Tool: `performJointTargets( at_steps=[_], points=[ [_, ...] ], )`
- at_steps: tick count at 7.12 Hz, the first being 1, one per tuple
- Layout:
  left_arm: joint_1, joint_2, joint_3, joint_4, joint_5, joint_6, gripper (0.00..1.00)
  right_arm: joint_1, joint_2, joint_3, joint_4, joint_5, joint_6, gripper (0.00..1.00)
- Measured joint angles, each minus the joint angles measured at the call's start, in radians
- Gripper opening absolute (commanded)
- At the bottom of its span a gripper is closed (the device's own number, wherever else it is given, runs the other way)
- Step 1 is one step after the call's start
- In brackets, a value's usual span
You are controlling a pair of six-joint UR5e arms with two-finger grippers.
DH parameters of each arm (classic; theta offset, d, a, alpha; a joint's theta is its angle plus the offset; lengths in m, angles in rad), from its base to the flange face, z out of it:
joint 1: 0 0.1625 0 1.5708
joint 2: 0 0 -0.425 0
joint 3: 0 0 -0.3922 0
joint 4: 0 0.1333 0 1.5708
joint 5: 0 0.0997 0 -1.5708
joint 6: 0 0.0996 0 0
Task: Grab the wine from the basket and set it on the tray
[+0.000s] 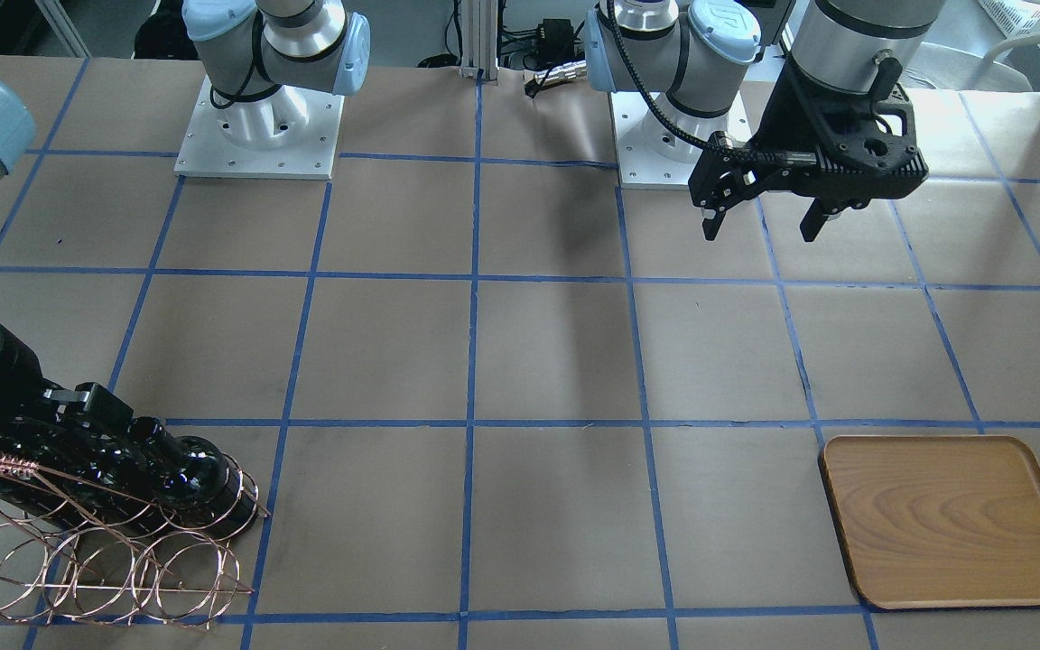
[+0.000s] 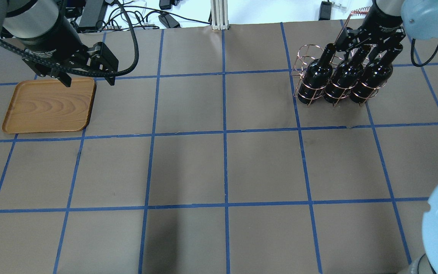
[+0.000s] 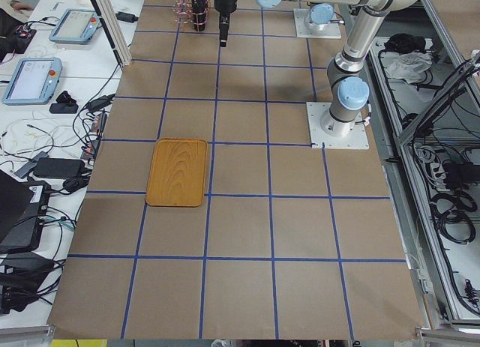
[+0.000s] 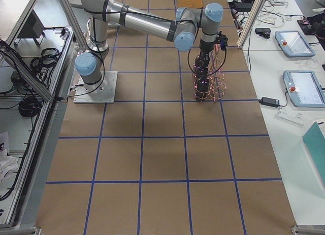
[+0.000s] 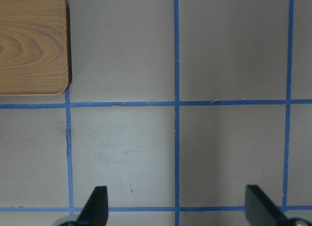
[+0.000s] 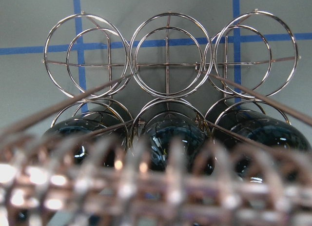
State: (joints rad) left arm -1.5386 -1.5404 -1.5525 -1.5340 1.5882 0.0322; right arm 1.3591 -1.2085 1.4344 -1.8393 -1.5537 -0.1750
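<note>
One brown, blue-taped table (image 2: 222, 167): left gripper (image 2: 89, 82) spread wide above it, right gripper (image 2: 371, 42) among bottles (image 2: 346, 78), state unclear.

Left hand (image 1: 762, 227) spread wide, right hand (image 2: 375, 38) extended forward

Three glossy black wine bottles (image 2: 342, 82) are seated side by side in the copper wire basket (image 6: 168, 65). The wooden tray (image 2: 48, 108) is laid flat, well apart.
</note>
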Motion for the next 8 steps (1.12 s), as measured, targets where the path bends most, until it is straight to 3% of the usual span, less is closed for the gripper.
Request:
performJointTargets(
  at_steps=[1,8],
  points=[
    [0.0,-0.001,0.0,0.0,-0.001,0.0,1.0,0.0,0.0,0.0,0.002,-0.004,0.0,0.28],
    [0.0,-0.001,0.0,0.001,-0.002,0.0,1.0,0.0,-0.006,0.0,0.011,-0.006,0.0,0.28]
  ],
)
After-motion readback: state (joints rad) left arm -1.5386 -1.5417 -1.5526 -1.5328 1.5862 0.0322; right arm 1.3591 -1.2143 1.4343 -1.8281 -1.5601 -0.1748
